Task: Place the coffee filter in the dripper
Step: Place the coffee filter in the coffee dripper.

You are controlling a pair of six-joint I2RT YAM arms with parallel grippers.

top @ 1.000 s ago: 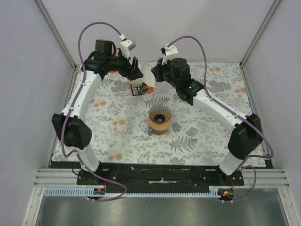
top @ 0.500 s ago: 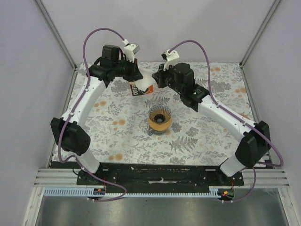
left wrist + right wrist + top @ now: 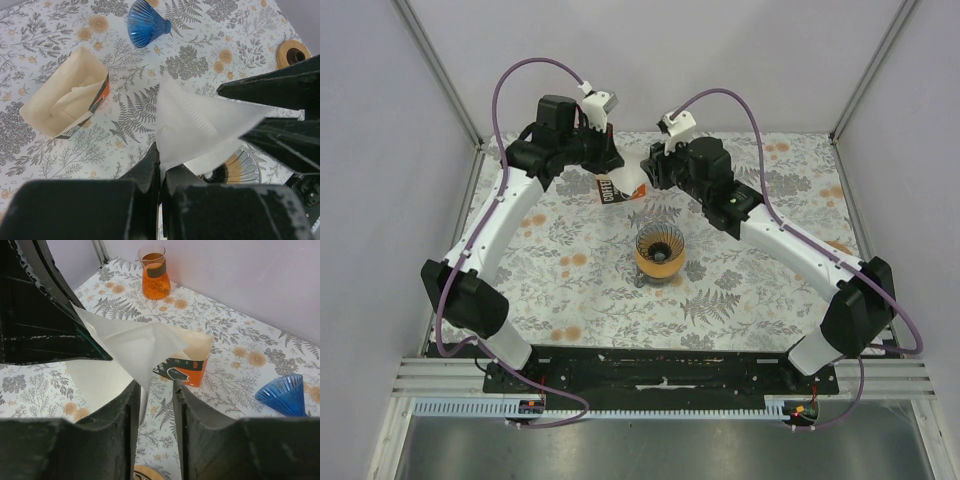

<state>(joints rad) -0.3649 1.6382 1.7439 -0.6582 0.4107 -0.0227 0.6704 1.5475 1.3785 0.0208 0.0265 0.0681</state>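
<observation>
At far side of worktop (image 3: 770,290), above the filter box (image 3: 618,188), both arms meet mid-air. Left tool (image 3: 161,167) is pressed together, pinching one corner of the white paper coffee filter (image 3: 200,125). Filter is held up off the worktop, fanned open toward the other arm. Right tool (image 3: 156,390) has fingers spread w/ a clear gap. Filter's opposite edge hangs btwn them, not clamped. In top view the filter (image 3: 632,178) shows as a small white patch btwn left tool (image 3: 612,160) and right tool (image 3: 648,170).

Dripper (image 3: 660,250), ribbed glass w/ wooden collar, stands upright at worktop ctr, nearer the arm bases than the filter and apart from it. Box stands upright, mouth open, more filters inside (image 3: 65,100). Blue ribbed cone (image 3: 147,22) lies tipped beyond the box. Beaker of orange liquid (image 3: 154,272) stands near the back wall.
</observation>
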